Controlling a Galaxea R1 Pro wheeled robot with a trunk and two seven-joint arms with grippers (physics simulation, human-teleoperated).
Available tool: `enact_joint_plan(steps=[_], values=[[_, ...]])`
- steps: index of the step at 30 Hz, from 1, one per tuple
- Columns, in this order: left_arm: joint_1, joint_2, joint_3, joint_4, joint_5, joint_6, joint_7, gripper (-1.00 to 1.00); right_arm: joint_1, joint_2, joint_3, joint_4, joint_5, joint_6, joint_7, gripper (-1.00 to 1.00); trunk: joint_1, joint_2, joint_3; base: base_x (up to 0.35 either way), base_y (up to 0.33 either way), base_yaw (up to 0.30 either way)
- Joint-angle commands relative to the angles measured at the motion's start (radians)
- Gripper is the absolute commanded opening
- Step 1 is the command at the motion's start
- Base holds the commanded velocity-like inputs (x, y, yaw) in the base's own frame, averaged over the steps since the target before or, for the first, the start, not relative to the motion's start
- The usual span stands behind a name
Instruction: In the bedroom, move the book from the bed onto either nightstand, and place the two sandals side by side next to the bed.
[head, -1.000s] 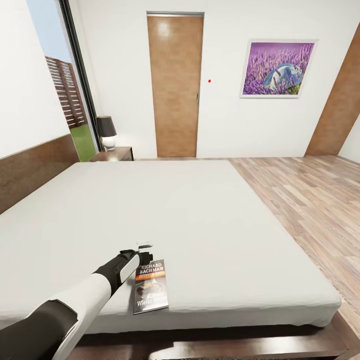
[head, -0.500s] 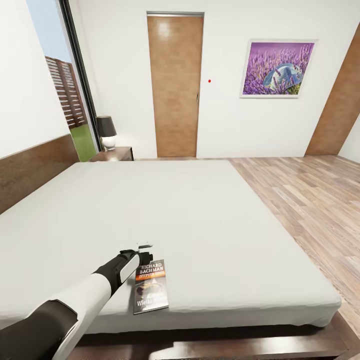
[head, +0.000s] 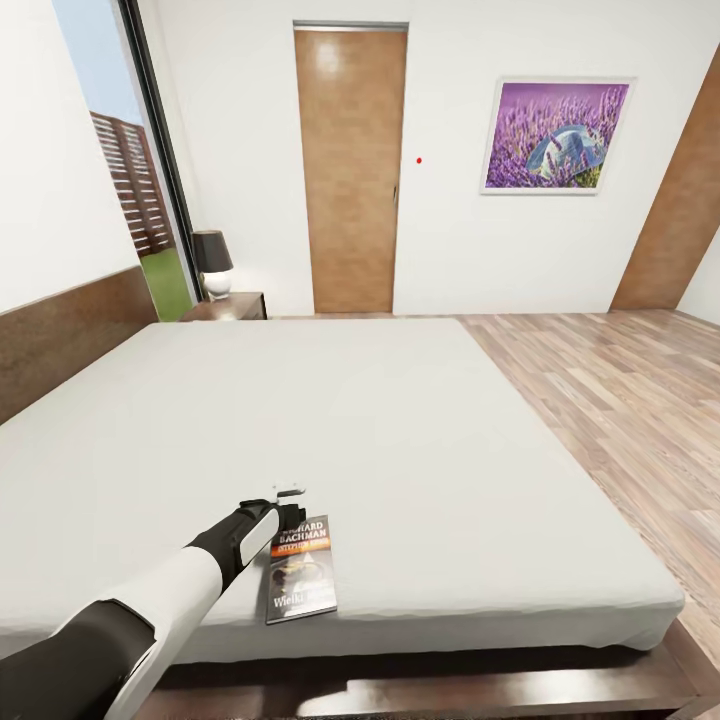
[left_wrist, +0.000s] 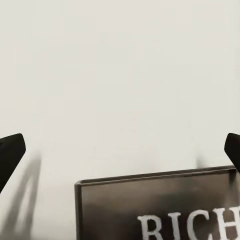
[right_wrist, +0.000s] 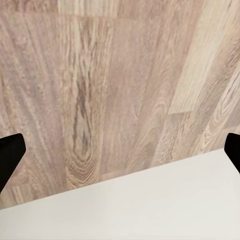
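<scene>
The book (head: 301, 572), dark with an orange band, lies flat near the front edge of the bed (head: 380, 440). My left gripper (head: 291, 512) hovers low at the book's top left corner. In the left wrist view the book (left_wrist: 160, 205) shows its upper edge and white lettering below the left gripper (left_wrist: 120, 152), whose black fingertips (left_wrist: 11, 154) stand wide apart, open and holding nothing. My right gripper (right_wrist: 120, 155) is open over the wood floor. The nightstand (head: 228, 307) stands by the far headboard corner. The sandals are out of view.
A black-shaded lamp (head: 212, 262) takes up part of the nightstand top. Beyond the bed are a brown door (head: 350, 170) and a lavender picture (head: 556, 137). Wood-plank floor (head: 620, 400) runs along the bed's right side. A tall window (head: 130, 170) is at the left.
Almost nothing has moved. The first letters of the author's name are now covered by my left gripper's tip, and the whole view has shifted very slightly.
</scene>
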Motion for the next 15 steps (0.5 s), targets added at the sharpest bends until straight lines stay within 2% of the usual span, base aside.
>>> enact_joint_plan(steps=[1, 15], values=[[0.0, 0.001, -0.008, -0.002, 0.011, 0.003, 0.008, 1.0, -0.001, 0.0, -0.009, 0.002, 0.01, -0.006, -0.003, 1.0, 0.0, 0.0, -0.001, 0.0, 0.0, 0.0], [0.0, 0.001, -0.008, -0.002, 0.01, 0.003, 0.008, 1.0, -0.001, 0.0, -0.009, 0.002, 0.01, -0.006, -0.003, 1.0, 0.0, 0.0, -0.001, 0.0, 0.0, 0.0]])
